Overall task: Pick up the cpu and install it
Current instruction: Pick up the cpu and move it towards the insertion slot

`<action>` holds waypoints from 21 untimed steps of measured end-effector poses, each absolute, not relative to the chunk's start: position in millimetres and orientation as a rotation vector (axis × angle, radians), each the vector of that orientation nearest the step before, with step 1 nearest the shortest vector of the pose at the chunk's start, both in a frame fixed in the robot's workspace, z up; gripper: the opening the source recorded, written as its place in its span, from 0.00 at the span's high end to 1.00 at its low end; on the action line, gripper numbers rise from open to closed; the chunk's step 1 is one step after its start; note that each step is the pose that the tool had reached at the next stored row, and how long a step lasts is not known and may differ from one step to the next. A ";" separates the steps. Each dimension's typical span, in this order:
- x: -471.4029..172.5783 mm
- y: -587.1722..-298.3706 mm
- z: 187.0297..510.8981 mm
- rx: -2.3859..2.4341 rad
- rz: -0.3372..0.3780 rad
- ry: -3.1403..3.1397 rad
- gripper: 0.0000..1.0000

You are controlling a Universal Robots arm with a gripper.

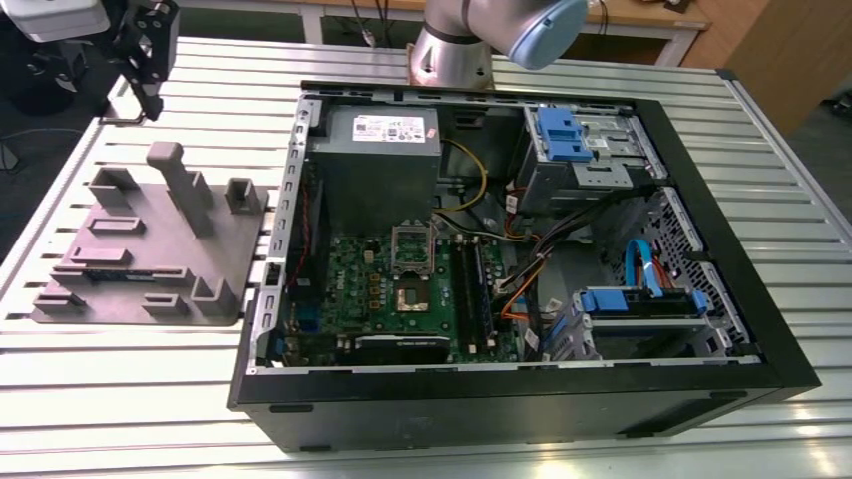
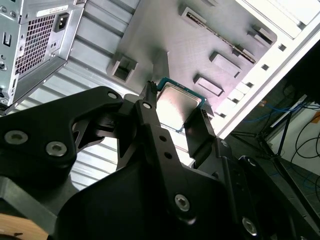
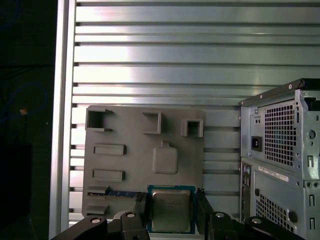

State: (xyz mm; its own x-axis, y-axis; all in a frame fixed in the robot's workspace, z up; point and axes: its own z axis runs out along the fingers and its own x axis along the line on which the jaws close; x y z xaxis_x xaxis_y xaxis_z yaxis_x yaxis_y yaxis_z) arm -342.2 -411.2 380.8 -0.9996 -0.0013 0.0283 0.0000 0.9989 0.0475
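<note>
cpu clamped in the gripper over the grey tray

cpu (image 3: 171, 210), silver-topped with a thin green rim, is seen in both wrist views between the two black fingers (image 3: 201, 214) of the gripper (image 3: 171, 215). One finger is set against each of two opposite edges, so the gripper is clenched on the chip. In the second wrist view the cpu (image 2: 177, 106) is shown lying flat between the fingers (image 2: 150, 117), with the grey tray (image 2: 165, 45) and its upright blocks behind it.

In the exterior view the gripper (image 1: 134, 105) is held clear above the slatted metal table (image 1: 134, 379), at about twelve o'clock of the tray (image 1: 147, 249). The tray is laid on the table at nine o'clock of the open computer case (image 1: 533, 394), just beside its wall. Inside the case the green motherboard (image 1: 379, 319) is exposed, and the dark square socket (image 1: 413, 296) is found on it, at roughly eight o'clock of the case's middle and well apart from the gripper. The arm's base (image 1: 450, 55) is seen at twelve o'clock of the case.
</note>
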 end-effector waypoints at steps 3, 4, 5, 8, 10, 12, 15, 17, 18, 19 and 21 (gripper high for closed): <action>-341.1 -411.2 380.9 0.001 -0.074 -3.112 0.53; -340.6 -411.2 380.9 0.001 -0.074 -3.112 0.53; -340.0 -411.2 380.9 0.001 -0.074 -3.112 0.53; -338.8 -411.2 380.8 0.001 -0.074 -3.112 0.53; -338.1 -411.2 380.8 0.001 -0.074 -3.112 0.53; -337.4 -411.2 380.8 0.001 -0.074 -3.112 0.53; -336.6 -411.2 380.9 0.001 -0.074 -3.112 0.53; -336.1 -411.2 380.8 0.001 -0.074 -3.112 0.53; -335.9 -411.2 380.8 0.001 -0.074 -3.112 0.53; -335.6 -411.2 380.8 0.001 -0.074 -3.112 0.53; -334.8 -411.2 380.9 0.001 -0.074 -3.112 0.53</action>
State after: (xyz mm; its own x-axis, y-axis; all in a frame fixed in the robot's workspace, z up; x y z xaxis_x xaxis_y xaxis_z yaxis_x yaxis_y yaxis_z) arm -334.8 -411.2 380.9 -0.9996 -0.0014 0.0284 -0.0001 0.9989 0.0475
